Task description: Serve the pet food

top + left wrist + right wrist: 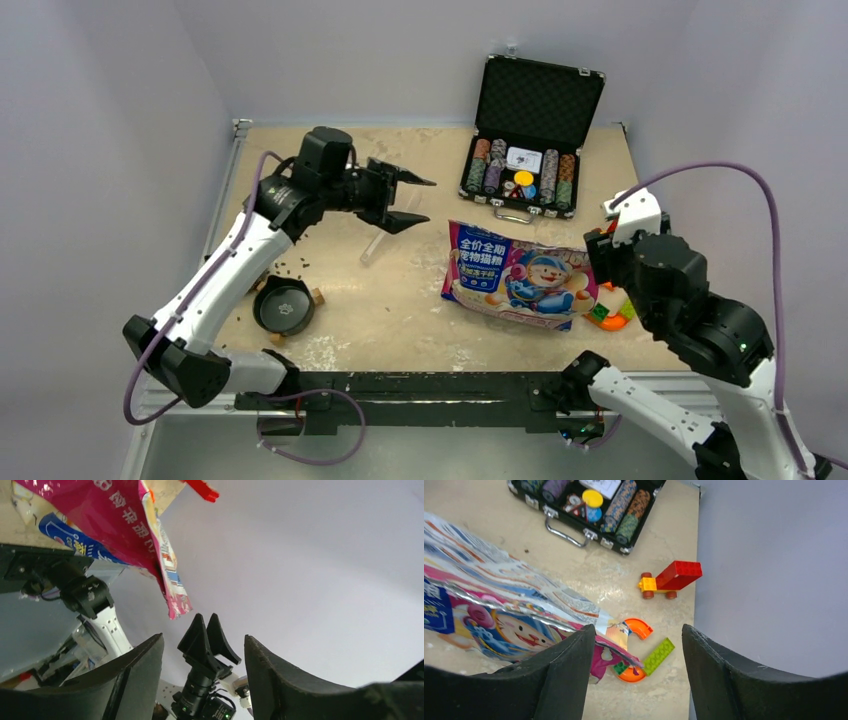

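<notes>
Serving looks barely begun: tiny dark-brown kibble pellets (290, 266) lie loose near the desk's left edge, beside the round black bowl (260, 310), and I can't tell what's inside it. The colourful foil food bag (510, 275) lies flat mid-desk. The left gripper (425, 200) hangs spread and empty, and the right gripper (638, 630) gapes over the bag's corner. At the far edge, an open black case (540, 100) holds poker chips.
</notes>
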You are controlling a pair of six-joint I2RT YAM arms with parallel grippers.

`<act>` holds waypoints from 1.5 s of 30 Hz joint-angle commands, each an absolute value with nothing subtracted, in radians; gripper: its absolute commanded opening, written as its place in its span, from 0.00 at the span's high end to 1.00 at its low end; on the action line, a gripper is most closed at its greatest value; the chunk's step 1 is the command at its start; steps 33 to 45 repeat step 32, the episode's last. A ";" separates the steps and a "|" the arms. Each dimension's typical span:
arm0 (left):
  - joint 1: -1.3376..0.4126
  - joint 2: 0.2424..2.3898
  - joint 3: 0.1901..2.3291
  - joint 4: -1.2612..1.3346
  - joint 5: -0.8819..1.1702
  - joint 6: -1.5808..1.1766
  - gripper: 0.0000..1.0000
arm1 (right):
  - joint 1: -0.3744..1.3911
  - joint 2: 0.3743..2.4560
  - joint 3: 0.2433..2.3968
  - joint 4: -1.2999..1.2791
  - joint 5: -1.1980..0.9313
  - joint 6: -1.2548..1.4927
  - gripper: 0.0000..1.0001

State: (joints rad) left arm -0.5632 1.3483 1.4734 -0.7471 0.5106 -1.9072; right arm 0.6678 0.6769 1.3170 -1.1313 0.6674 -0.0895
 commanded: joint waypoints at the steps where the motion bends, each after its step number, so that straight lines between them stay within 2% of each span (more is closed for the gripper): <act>1: -0.491 1.267 1.535 -0.767 0.421 -1.794 0.36 | 0.664 0.722 1.449 -1.071 0.651 -0.029 0.32; 8: -0.409 1.261 1.800 -0.948 0.208 -1.534 0.33 | 0.665 0.808 1.710 -1.091 0.669 0.089 0.25; 14: -0.408 1.322 2.196 -1.099 -0.100 -1.187 0.25 | 0.666 0.886 1.980 -1.124 0.670 0.112 0.24; 17: -0.408 1.315 2.305 -1.094 -0.234 -1.022 0.13 | 0.665 0.899 2.049 -1.112 0.682 0.110 0.22; 19: -0.408 1.278 2.293 -1.043 -0.309 -0.921 0.03 | 0.665 0.903 2.069 -1.101 0.685 0.106 0.20; 20: -0.408 1.255 2.274 -1.010 -0.335 -0.867 0.01 | 0.665 0.908 2.080 -1.101 0.684 0.105 0.20; 29: -0.408 1.138 2.233 -0.839 -0.517 -0.503 0.01 | 0.665 0.895 2.081 -1.043 0.636 0.091 0.16; 32: -0.408 1.124 2.232 -0.826 -0.549 -0.466 0.01 | 0.665 0.897 2.081 -1.028 0.628 0.086 0.13; 45: -0.408 1.124 2.232 -0.826 -0.549 -0.466 0.01 | 0.665 0.897 2.081 -1.028 0.628 0.086 0.13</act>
